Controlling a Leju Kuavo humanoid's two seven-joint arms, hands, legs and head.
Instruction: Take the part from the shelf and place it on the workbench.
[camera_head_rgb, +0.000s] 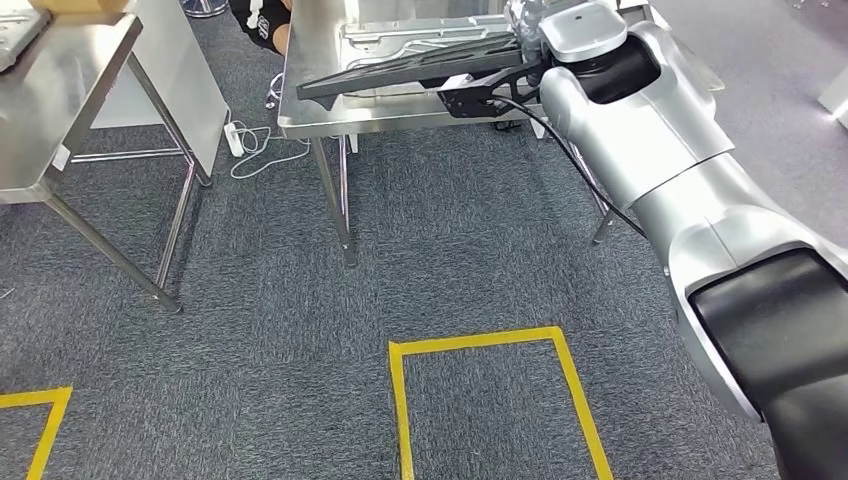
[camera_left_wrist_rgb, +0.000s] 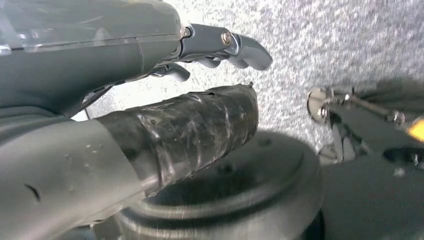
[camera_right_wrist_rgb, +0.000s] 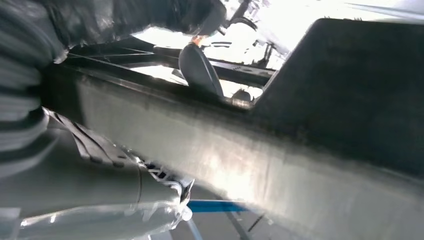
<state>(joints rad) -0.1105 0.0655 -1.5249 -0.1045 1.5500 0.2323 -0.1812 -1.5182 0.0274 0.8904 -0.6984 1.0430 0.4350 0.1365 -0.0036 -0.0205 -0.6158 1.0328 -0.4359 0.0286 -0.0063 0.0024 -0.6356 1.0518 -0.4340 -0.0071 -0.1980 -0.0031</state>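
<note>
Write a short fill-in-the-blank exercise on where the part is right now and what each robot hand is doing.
1. The long black part is carried by the robot's ____ arm.
2. The part hangs over a ____ workbench made of shiny metal.
3. The tape marking a rectangle on the carpet is ____.
4. The left robot hand holds ____, fingers apart.

Missing words: right; steel; yellow; nothing

A black part (camera_head_rgb: 420, 68) is showing beside the right hand (camera_head_rgb: 530, 25), over a shiny steel counter (camera_head_rgb: 310, 105); below lies speckled grey carpet (camera_head_rgb: 300, 330) with yellow tape (camera_head_rgb: 480, 342).
</note>
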